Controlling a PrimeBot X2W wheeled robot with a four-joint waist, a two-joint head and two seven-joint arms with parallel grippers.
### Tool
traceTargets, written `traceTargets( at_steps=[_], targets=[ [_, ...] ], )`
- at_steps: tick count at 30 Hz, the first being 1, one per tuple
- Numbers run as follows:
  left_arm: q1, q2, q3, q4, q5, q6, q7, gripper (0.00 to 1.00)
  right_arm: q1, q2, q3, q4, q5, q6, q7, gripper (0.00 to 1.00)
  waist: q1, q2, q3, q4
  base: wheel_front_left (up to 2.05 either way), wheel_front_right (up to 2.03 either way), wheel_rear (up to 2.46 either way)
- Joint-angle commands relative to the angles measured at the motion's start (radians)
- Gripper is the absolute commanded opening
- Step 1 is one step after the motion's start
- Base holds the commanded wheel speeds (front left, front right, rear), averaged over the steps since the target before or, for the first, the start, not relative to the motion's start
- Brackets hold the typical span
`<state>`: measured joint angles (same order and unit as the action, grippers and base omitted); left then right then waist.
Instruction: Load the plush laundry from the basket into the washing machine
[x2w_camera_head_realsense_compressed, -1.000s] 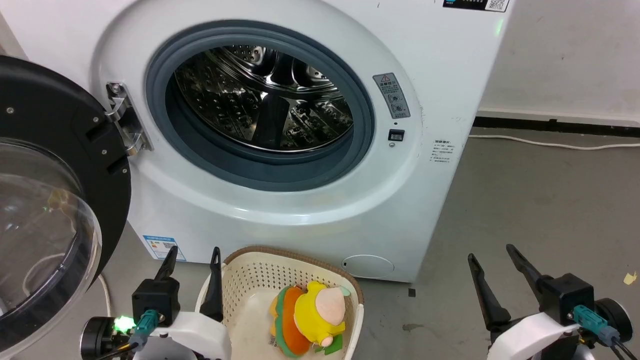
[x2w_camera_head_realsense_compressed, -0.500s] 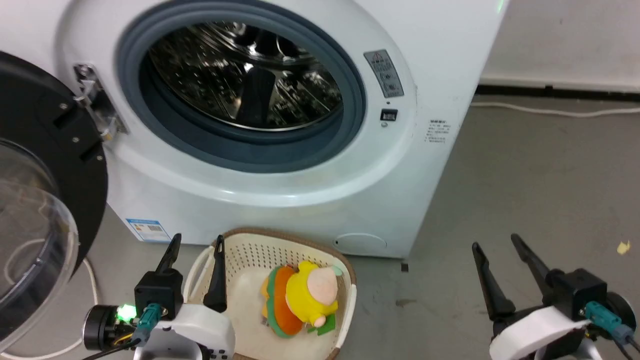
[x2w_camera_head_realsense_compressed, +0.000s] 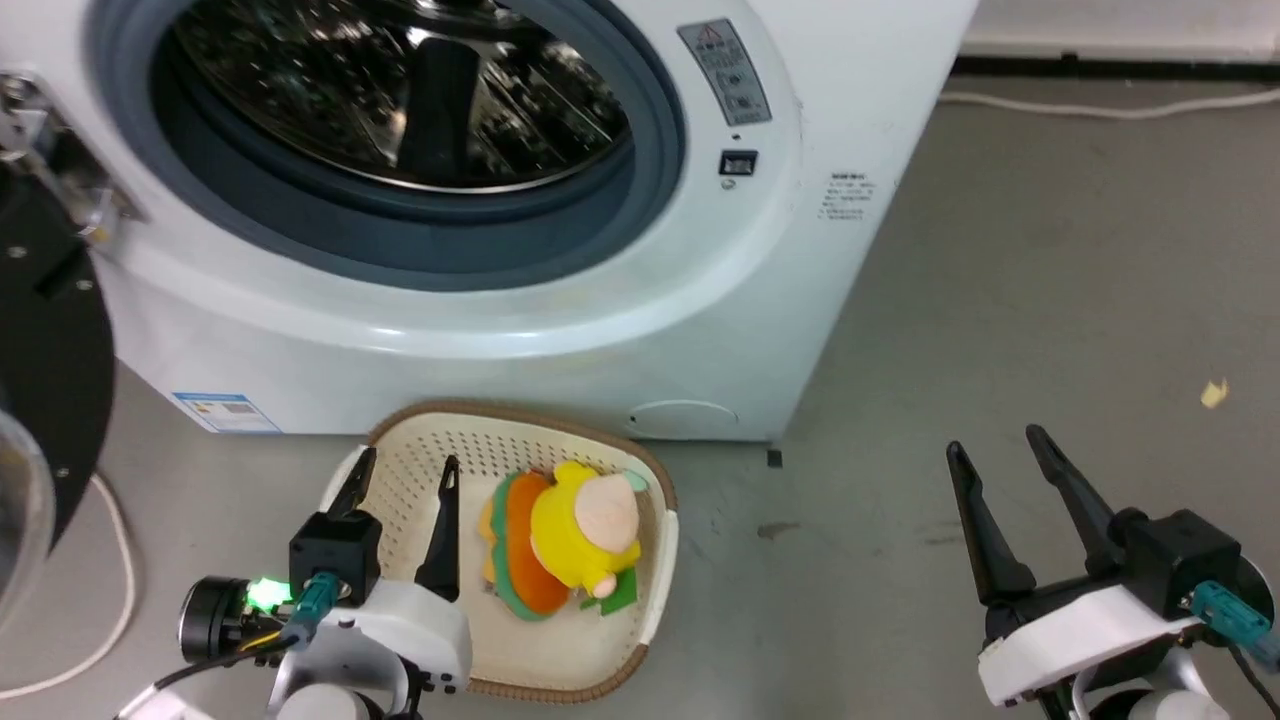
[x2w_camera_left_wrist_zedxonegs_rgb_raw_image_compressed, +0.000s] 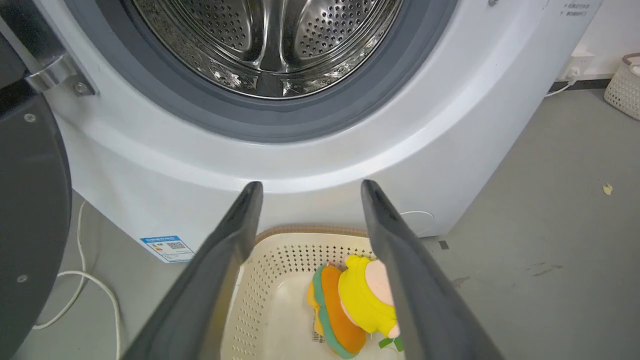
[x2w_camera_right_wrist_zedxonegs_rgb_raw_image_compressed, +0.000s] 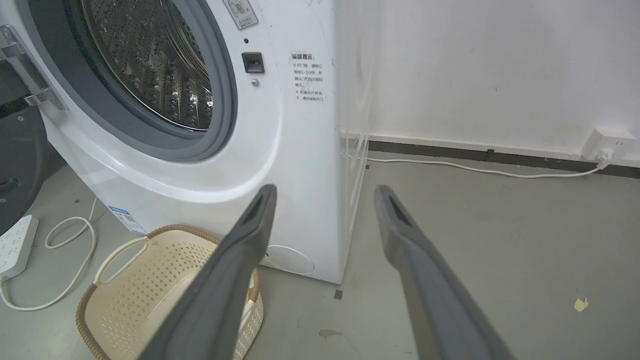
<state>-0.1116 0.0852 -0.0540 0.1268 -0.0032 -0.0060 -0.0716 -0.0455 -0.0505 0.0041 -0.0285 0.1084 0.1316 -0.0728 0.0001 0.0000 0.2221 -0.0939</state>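
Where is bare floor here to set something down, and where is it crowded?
Free: the grey floor right of the washing machine, up to the right hand. Crowded: the basket's left side, with cable, open door and left hand.

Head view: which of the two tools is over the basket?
The left tool, open, its fingers overlapping the basket's left side beside the stuffed toy. The right tool, also open, is off over the grey floor.

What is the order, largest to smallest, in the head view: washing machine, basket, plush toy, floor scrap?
1. washing machine
2. basket
3. plush toy
4. floor scrap
No two look alike.
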Motion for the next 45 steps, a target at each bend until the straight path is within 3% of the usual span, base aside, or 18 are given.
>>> traceTargets(
  at_steps=[1,23,31,45],
  targets=[
    [-0.024,0.011,-0.006,0.02,-0.003,-0.008,-0.004,1.0,-0.019,0.0,0.002,-0.009,0.014,0.0,-0.011,1.0,-0.0001,0.0,0.025,-0.017,0.0,0.0,0.0],
    [-0.241,0.134,-0.141,0.322,0.032,-0.058,0.1,1.0,-0.079,0.0,0.045,-0.042,0.137,0.0,-0.063,1.0,-0.0001,0.0,0.253,-0.149,0.0,0.0,0.0],
    [-0.311,0.186,-0.262,0.434,-0.03,-0.068,0.155,1.0,-0.096,0.0,0.046,-0.048,0.179,-0.001,-0.08,1.0,-0.0001,0.0,0.322,-0.178,0.0,0.0,0.0],
    [-0.509,0.24,-0.34,0.571,-0.124,-0.082,0.223,1.0,-0.13,0.0,0.056,-0.064,0.234,-0.001,-0.107,1.0,-0.0001,0.0,0.448,-0.212,0.0,0.0,0.0]
  ],
)
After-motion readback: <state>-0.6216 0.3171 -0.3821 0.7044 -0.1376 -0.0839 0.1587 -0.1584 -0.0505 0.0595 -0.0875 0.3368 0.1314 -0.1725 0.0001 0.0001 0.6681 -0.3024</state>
